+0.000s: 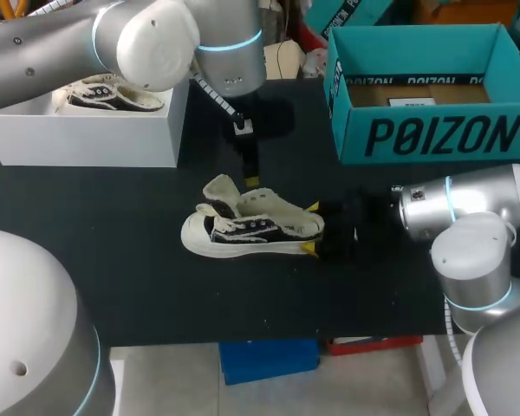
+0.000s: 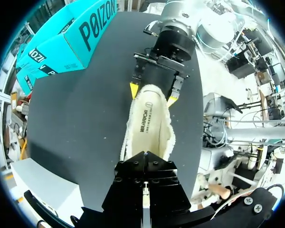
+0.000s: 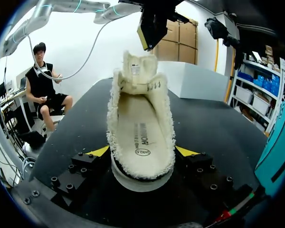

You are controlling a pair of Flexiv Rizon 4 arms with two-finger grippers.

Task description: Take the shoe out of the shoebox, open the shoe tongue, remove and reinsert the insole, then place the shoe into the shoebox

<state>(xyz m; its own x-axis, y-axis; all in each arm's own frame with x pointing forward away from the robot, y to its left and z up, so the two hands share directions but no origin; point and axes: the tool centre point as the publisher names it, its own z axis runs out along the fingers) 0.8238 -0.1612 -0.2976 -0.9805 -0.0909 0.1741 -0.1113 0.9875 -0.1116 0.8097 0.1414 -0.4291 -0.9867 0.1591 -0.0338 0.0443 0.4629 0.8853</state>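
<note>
Shoe — fuzzy cream canvas — heel pinched by right gripper; left gripper unclear.

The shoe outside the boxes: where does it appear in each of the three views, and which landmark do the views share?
Head view: the shoe stands near the picture's middle, its heel between the right gripper's fingers.
Left wrist view: the shoe is just ahead of the left gripper, with the right gripper at its far end.
Right wrist view: the shoe is between the right gripper's fingers, toe pointing away.
Shared landmark: the teal shoebox, visible in all three.
</note>
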